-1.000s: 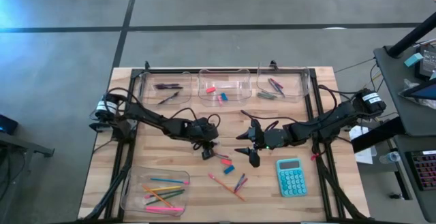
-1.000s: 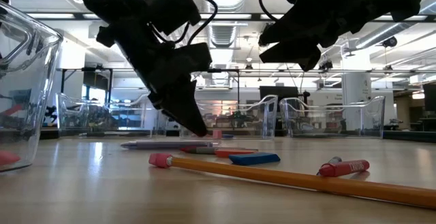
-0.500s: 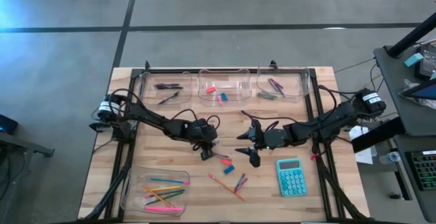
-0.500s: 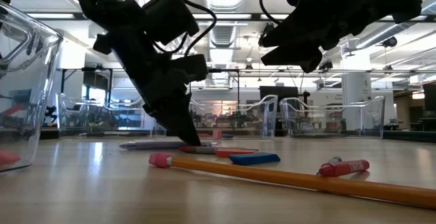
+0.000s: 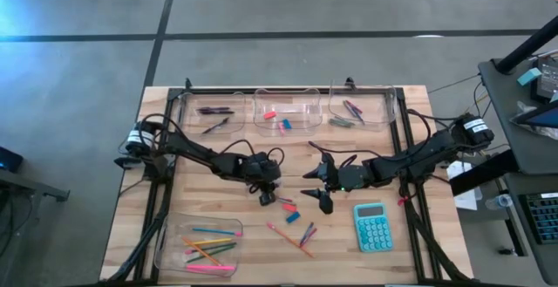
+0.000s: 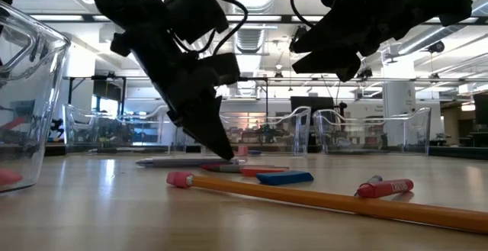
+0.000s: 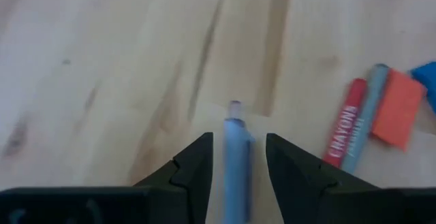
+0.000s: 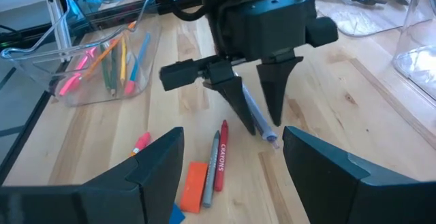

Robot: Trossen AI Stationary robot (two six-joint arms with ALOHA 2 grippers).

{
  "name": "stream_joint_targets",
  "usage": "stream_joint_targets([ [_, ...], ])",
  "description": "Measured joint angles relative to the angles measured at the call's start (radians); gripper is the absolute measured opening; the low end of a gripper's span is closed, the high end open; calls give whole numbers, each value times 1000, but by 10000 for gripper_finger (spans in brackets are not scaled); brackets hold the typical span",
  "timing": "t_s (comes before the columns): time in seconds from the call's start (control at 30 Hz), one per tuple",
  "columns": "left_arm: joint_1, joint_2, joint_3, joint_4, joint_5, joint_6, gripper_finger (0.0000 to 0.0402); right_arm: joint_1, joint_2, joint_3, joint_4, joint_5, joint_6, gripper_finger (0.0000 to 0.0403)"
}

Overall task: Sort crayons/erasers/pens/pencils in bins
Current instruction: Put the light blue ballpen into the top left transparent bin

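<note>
My left gripper point(image 7: 238, 149) points down at the table's middle, open. Its two fingers stand on either side of a slim grey-blue pen point(image 7: 236, 163) that lies flat on the wood; a gap shows on both sides. The right wrist view shows the same pen point(image 8: 257, 120) between those fingers. Beside it lie a red crayon point(image 7: 344, 132), a grey crayon point(image 7: 366, 118), an orange eraser point(image 7: 395, 108) and a blue eraser point(image 5: 292, 215). My right gripper point(image 5: 317, 189) hangs open and empty above the table, right of them.
Three clear bins point(image 5: 214, 112) point(image 5: 286, 114) point(image 5: 362, 105) stand along the far edge, with pens, erasers and crayons in them. A fourth bin point(image 5: 199, 243) with pencils is near left. A loose pencil and a teal calculator point(image 5: 372, 226) lie near the front.
My left gripper has come down a little toward the table, its fingertips now low beside the grey-blue pen. The pen has stayed where it was.
</note>
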Motion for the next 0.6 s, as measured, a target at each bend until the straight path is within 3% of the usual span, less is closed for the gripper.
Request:
stream_joint_targets([
  [0.33, 1, 4, -2, -11, -62, 18, 121, 0, 0, 0, -1, 0, 0, 238],
  [0.6, -21, 48, 0, -7, -44, 31, 121, 0, 0, -1, 0, 0, 0, 238],
])
